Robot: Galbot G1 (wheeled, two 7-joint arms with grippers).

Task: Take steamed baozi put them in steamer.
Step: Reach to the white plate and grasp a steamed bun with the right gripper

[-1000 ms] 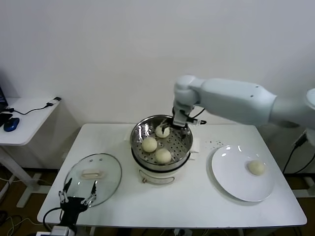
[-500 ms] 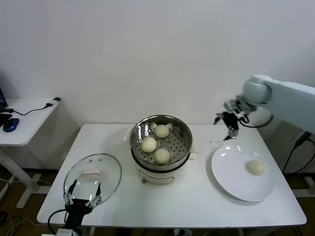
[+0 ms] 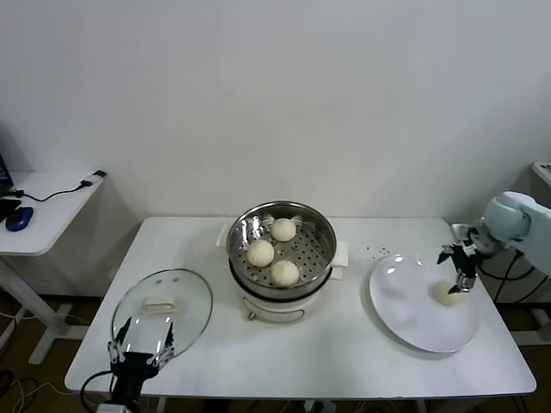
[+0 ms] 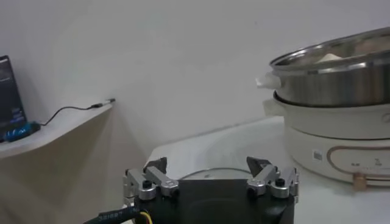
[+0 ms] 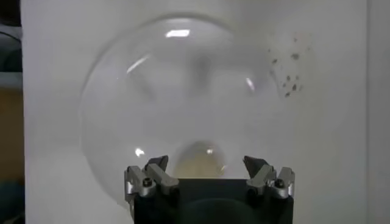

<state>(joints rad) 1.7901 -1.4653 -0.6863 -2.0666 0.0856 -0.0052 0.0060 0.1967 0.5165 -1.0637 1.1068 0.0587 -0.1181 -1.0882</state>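
Right tool (image 3: 457,269) released, just above last bun (image 3: 448,293) on plate (image 3: 405,301); three buns in steamer (image 3: 314,225); left tool (image 3: 138,341) idle, released.

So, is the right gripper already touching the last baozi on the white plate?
No. In the head view the open right gripper sits directly over the baozi on the plate, overlapping it. The right wrist view shows the bun between the fingers without plain contact.

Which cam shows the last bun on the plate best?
Head view: the bun sits whole on the plate, under the open right gripper. Right wrist view shows it partly cut off by the gripper body. Left wrist view misses it.
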